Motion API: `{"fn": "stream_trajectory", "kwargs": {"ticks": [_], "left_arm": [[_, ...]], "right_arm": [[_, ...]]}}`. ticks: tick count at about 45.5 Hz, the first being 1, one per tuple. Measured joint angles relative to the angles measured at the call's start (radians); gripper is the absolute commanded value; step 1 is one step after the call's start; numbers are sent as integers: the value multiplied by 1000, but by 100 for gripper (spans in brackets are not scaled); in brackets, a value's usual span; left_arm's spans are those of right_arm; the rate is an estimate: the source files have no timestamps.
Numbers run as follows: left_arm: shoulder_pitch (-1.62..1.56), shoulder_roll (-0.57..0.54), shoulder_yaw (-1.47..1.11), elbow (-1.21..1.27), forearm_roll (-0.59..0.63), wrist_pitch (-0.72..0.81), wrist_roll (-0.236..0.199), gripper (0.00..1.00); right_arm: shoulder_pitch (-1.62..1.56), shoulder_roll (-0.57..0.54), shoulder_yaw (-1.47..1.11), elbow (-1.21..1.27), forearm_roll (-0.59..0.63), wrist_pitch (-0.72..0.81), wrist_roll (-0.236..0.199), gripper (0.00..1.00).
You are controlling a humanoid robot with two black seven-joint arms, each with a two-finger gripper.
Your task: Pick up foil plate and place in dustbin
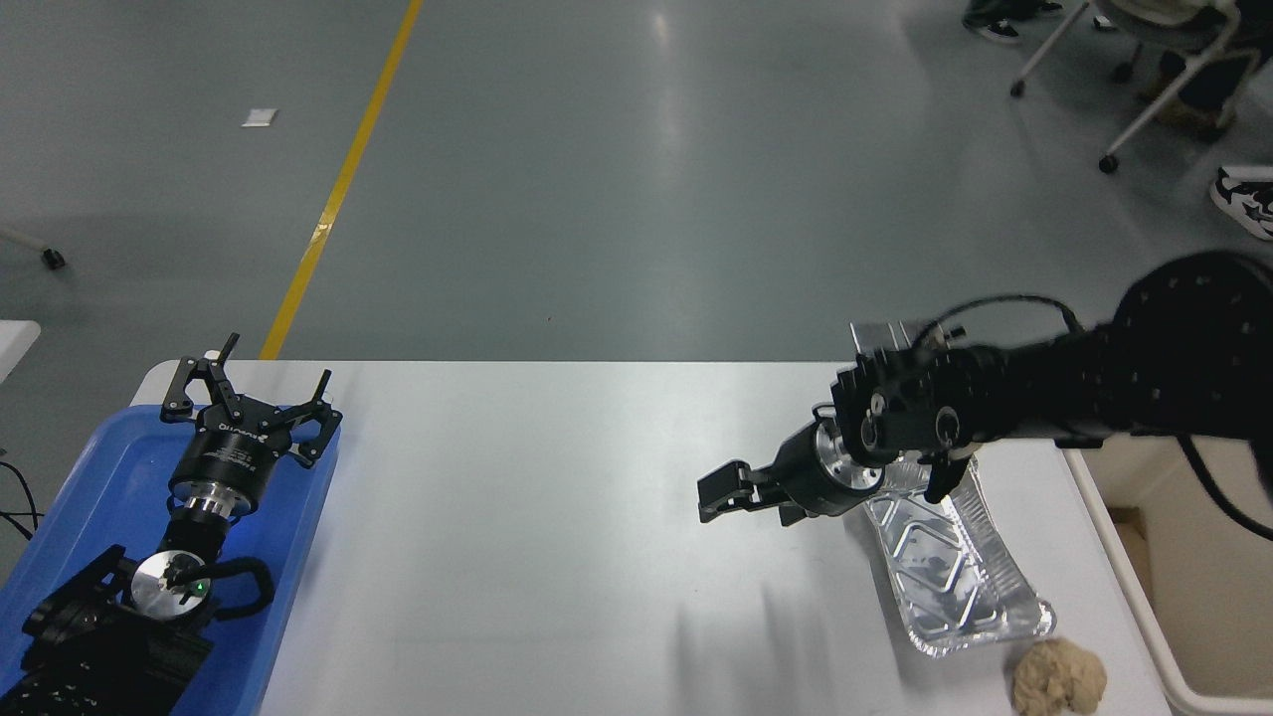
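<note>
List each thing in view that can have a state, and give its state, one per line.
foil plate: on the table, not gripped
dustbin: open-topped, past the table's right edge
paper ball: crumpled, beside the plate's near end
right gripper: raised, left of the plate, holding nothing
left gripper: open, parked over the blue tray
</note>
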State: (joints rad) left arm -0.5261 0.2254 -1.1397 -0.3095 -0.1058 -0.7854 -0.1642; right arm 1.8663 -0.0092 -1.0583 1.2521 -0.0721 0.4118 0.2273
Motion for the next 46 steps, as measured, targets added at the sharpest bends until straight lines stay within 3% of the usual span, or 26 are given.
{"fn": "stream_trajectory", "kwargs": {"ticks": [9, 20, 37, 46], "left_arm": [[0, 0, 0, 0, 0, 0, 0, 99], [-1, 0, 0, 1, 0, 0, -1, 99], [-2, 0, -1, 0, 0, 0, -1, 99], [-2, 0, -1, 0, 0, 0, -1, 99]], "right_arm": [[252, -80, -38, 151, 13, 104, 1, 100], [478, -262, -113, 276, -25, 220, -1, 100], [602, -455, -251, 326, -218, 262, -6, 100], [529, -521, -295, 315, -346, 199, -6, 100]]}}
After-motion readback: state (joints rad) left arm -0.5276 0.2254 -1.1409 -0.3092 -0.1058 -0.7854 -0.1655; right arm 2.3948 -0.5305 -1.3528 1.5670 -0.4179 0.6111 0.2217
